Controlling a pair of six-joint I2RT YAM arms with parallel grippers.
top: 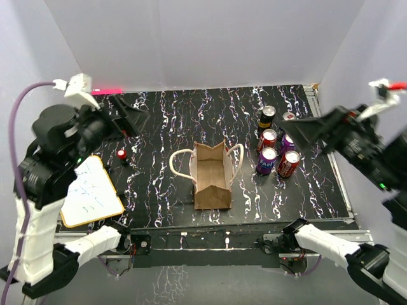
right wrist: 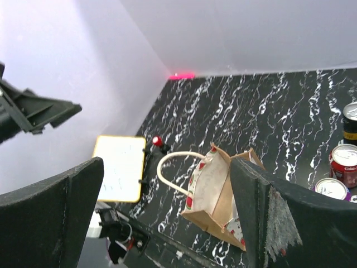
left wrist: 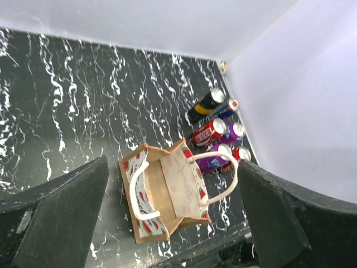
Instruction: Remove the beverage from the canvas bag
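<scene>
The canvas bag (top: pixel 212 176) stands open in the middle of the black marbled table, tan-brown with cream loop handles and a watermelon print. It also shows in the left wrist view (left wrist: pixel 167 192) and the right wrist view (right wrist: pixel 223 192). Its inside looks bare; no can shows in it. Several drink cans (top: pixel 276 147) stand grouped right of the bag, also in the left wrist view (left wrist: pixel 216 131). My left gripper (top: pixel 132 117) (left wrist: pixel 172 163) is open and empty, raised high at the far left. My right gripper (top: pixel 305 130) (right wrist: pixel 167 163) is open and empty, raised above the cans.
A white board with a yellow rim (top: pixel 92 190) (right wrist: pixel 119 167) lies at the left front. A small red-topped object (top: pixel 121 154) (right wrist: pixel 157 140) stands beside it. White walls close in the table on three sides.
</scene>
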